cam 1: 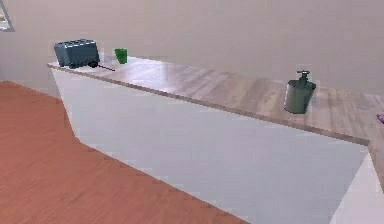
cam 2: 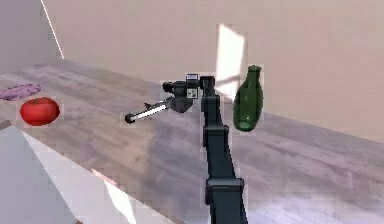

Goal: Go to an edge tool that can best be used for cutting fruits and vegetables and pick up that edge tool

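In the arm side view my arm (cam 2: 218,160) rises over a wooden countertop (cam 2: 110,150). Its gripper (cam 2: 163,104) sits at the far end, left of the two white marker squares. A slim silver finger with a dark tip (cam 2: 143,112), part of the gripper itself, reaches from the gripper's far end down to the left. The countertop lies right behind it.
A green glass bottle (cam 2: 248,100) stands just right of the arm, and a red tomato (cam 2: 39,111) and a flat purple thing (cam 2: 16,92) lie at the left. The forward view has a long white-fronted counter (cam 1: 200,150) with a toaster (cam 1: 76,52), a green cup (cam 1: 121,56) and a grey soap dispenser (cam 1: 299,93).
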Tool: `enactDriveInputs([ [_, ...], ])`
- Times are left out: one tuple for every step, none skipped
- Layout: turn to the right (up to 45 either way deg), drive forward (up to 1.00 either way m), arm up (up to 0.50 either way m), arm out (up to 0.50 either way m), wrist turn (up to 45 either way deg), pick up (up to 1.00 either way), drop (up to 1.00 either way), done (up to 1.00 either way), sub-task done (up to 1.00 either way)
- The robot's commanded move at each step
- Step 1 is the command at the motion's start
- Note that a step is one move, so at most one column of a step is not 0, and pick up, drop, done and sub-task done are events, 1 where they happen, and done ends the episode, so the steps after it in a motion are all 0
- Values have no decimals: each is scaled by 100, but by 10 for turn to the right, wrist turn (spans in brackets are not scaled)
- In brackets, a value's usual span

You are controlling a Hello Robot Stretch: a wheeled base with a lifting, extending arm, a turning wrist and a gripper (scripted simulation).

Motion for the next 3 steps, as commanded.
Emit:
enactDriveInputs([
  [0, 0, 0, 0, 0, 100, 0, 0, 0],
  [0, 0, 10, 0, 0, 0, 0, 0, 0],
  [0, 0, 0, 0, 0, 0, 0, 100, 0],
])
